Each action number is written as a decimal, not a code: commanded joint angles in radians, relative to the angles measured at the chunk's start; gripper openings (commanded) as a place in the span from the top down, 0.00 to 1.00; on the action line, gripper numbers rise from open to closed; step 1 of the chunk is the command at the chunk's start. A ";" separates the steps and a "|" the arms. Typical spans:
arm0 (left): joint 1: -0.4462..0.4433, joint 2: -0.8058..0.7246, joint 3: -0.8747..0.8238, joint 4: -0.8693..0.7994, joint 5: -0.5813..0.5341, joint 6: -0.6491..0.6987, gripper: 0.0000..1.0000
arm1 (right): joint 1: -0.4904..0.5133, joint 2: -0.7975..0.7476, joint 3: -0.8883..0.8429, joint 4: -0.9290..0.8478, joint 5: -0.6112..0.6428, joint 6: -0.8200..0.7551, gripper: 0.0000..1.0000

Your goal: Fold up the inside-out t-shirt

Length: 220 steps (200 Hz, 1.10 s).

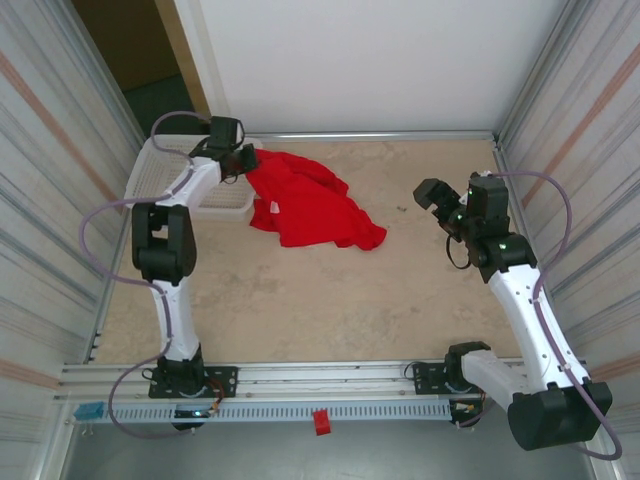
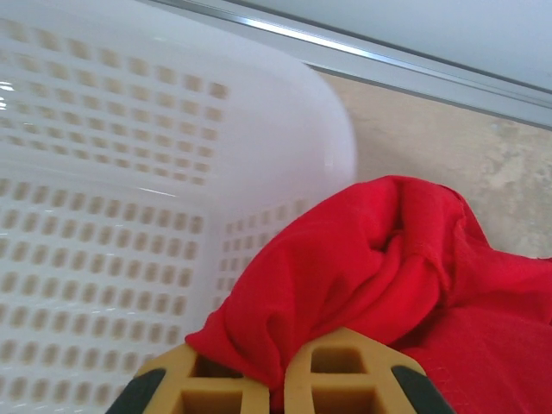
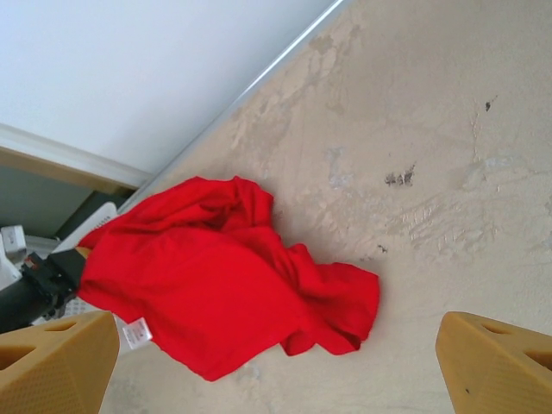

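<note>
Inside-out t-shirt lies crumpled on the table near the far edge, left of centre, with one end raised toward the far-left corner. Left gripper: jaws pressed together on a fold of that end, just beside the white mesh basket. Right gripper hovers over the right half of the table, well apart from the shirt, jaws spread wide and holding nothing. A white label shows at the shirt's edge.
</note>
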 commanded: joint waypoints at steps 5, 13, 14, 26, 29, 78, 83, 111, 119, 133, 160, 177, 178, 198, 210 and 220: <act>0.036 -0.105 -0.017 0.006 -0.045 0.058 1.00 | -0.006 -0.001 -0.017 -0.003 -0.024 -0.026 0.07; 0.042 -0.110 -0.014 0.004 -0.042 0.062 1.00 | -0.006 -0.001 -0.021 0.000 -0.030 -0.024 0.07; 0.043 -0.112 -0.013 0.004 -0.040 0.063 1.00 | -0.006 -0.001 -0.021 0.000 -0.031 -0.024 0.07; 0.042 -0.121 -0.008 0.004 -0.020 0.063 1.00 | -0.005 -0.001 -0.026 0.006 -0.040 -0.027 0.07; 0.041 -0.124 -0.007 0.005 -0.009 0.062 1.00 | -0.005 0.023 -0.028 0.009 -0.044 -0.029 0.07; -0.117 -0.166 0.029 0.040 0.210 0.007 1.00 | 0.004 0.143 -0.034 0.040 -0.100 -0.088 0.09; -0.144 -0.171 0.039 0.039 0.225 -0.002 1.00 | 0.004 0.152 -0.034 0.040 -0.101 -0.098 0.10; -0.278 -0.226 0.066 0.090 0.289 -0.119 1.00 | 0.003 0.177 -0.041 0.024 -0.071 -0.150 0.11; -0.312 -0.245 0.082 0.106 0.296 -0.164 1.00 | -0.002 0.169 -0.046 0.019 -0.058 -0.158 0.11; -0.365 -0.272 0.120 0.137 0.312 -0.235 1.00 | -0.016 0.145 -0.052 0.019 -0.051 -0.165 0.11; -0.429 -0.279 0.236 0.111 0.266 -0.284 1.00 | -0.037 0.109 -0.051 0.023 -0.046 -0.179 0.11; -0.421 -0.263 0.249 0.109 0.231 -0.307 1.00 | -0.047 0.109 -0.043 0.022 -0.051 -0.188 0.11; -0.420 -0.261 0.248 0.107 0.229 -0.309 1.00 | -0.047 0.110 -0.043 0.022 -0.052 -0.189 0.11; -0.378 -0.221 0.196 0.140 0.230 -0.352 1.00 | -0.054 0.128 -0.044 0.020 -0.061 -0.196 0.11; -0.344 -0.185 0.160 0.151 0.230 -0.380 1.00 | -0.054 0.141 -0.051 0.022 -0.063 -0.200 0.11; -0.312 -0.146 0.145 0.143 0.224 -0.382 0.98 | -0.054 0.153 -0.057 0.026 -0.063 -0.205 0.11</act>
